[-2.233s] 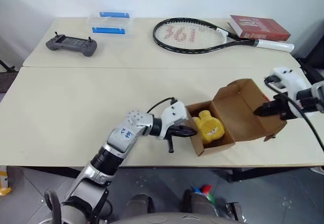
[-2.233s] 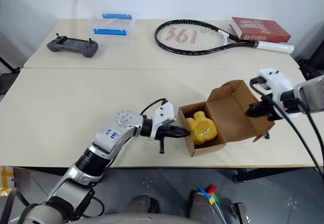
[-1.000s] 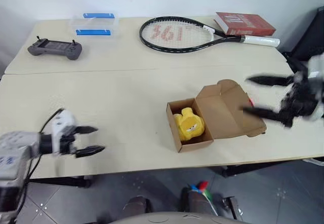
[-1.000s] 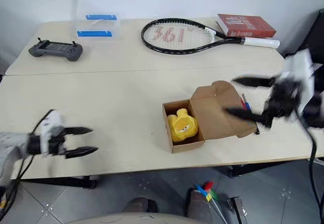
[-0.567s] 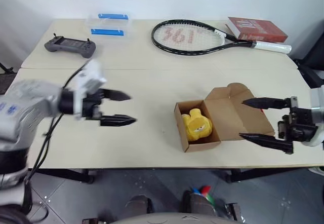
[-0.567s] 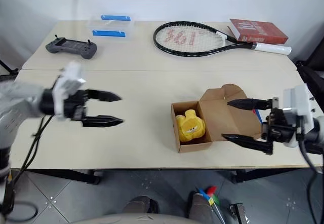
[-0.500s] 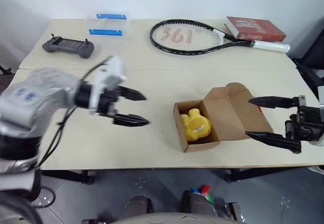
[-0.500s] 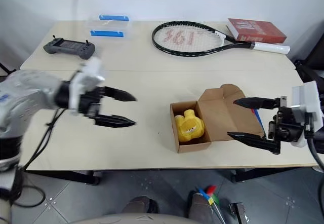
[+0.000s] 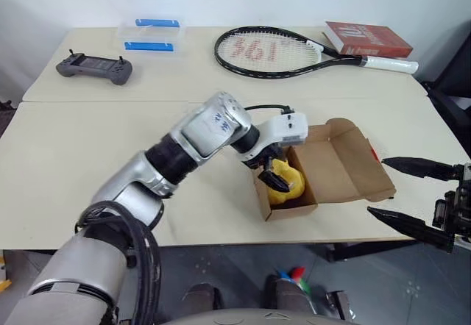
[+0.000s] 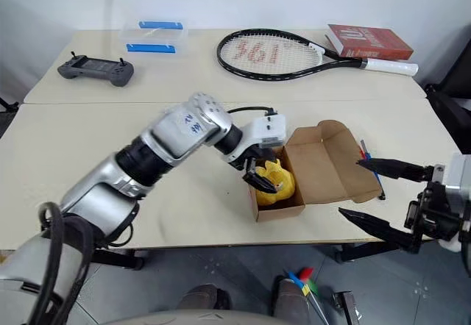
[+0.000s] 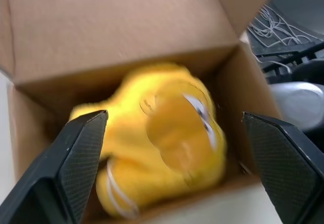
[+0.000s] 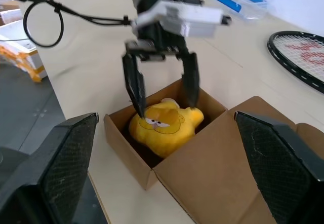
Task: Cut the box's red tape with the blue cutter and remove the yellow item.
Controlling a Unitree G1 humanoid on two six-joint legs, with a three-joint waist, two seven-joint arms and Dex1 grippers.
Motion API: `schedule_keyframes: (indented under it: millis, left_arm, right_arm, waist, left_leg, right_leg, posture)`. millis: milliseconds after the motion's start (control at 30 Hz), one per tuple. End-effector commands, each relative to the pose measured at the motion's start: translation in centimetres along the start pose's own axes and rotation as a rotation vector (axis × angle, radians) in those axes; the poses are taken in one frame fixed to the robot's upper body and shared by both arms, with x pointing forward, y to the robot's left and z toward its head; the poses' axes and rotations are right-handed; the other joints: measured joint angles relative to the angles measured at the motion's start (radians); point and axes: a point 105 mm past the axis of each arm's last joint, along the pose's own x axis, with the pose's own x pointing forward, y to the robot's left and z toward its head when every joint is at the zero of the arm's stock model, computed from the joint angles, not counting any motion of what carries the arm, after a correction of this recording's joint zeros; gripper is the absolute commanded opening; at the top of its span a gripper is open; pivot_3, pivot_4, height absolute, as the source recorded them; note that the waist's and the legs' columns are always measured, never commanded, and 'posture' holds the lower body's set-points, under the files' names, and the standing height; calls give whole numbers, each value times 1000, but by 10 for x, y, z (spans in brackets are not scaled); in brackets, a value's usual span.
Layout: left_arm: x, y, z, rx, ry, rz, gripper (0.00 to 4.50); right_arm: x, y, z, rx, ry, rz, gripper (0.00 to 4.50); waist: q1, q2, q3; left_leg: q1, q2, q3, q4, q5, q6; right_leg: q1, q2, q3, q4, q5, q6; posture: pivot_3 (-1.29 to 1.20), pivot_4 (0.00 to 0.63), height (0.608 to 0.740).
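1. The yellow item point(image 10: 276, 181) sits inside the open box point(image 10: 324, 165).
2. The left tool point(image 12: 161, 84), fingers spread, straddles it from above.
3. The right tool point(image 10: 383, 196), also spread, hangs at the box's 4 o'clock, off the worktop point(image 10: 88, 156) edge.

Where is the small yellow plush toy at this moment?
In the head views, the yellow plush toy sits inside the open brown cardboard box, right of centre, with the open left gripper straddling it.
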Motion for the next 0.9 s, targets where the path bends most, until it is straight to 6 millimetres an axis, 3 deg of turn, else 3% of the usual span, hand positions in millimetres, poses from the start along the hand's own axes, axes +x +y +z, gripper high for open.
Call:
schedule_keyframes:
  millis: [33,100,400,633,800,867,900]
  left_arm:
    - [2,-2,4,120,62,-8,4485]
    - [3,-1,3,147,77,-14,4485]
    - [12,21,0,185,48,93,1957]
    - [-10,28,10,109,-147,90,124]
    - [-32,35,19,30,-344,107,20]
    - [-57,41,30,-18,-585,123,20]
    - [-83,47,32,-35,-768,189,20]
  right_arm:
    - [0,7,10,-40,-31,-33,4500]
    - [1,7,10,-42,-30,-41,4500]
    - [3,5,8,-46,-31,-57,4500]
    - [2,-1,4,-41,-36,-66,4500]
    - [3,-3,4,-30,-53,-58,4500]
    - [6,-5,4,-25,-68,-59,4500]
    - [10,-4,3,-17,-88,-46,4500]
  waist:
    - [0,0,0]
    - [1,0,0]
    - [16,0,0]
    - [15,0,0]
    - [15,0,0]
    - [13,0,0]
    - [12,0,0]
  left_leg:
    - [0,0,-1,0,0,0]
    - [0,0,-5,0,0,0]
    - [-1,-1,-6,3,-1,4]
    - [-2,-1,-6,3,-1,4]
    - [-2,-1,-7,3,-1,5]
    - [-2,-1,-7,3,-1,5]
    - [-2,-1,-7,4,-1,5]
  right_leg:
    - [0,0,0,0,0,0]
    - [0,0,1,0,0,0]
    - [0,-2,1,0,0,0]
    - [0,-2,1,1,0,0]
    - [0,-2,1,1,0,0]
    - [0,-2,1,1,0,0]
    - [-1,-2,1,2,0,0]
  posture:
    - [0,150,740]
    - [0,150,740]
    - [0,150,740]
    - [0,150,740]
    - [0,150,740]
    - [0,150,740]
    - [0,150,740]
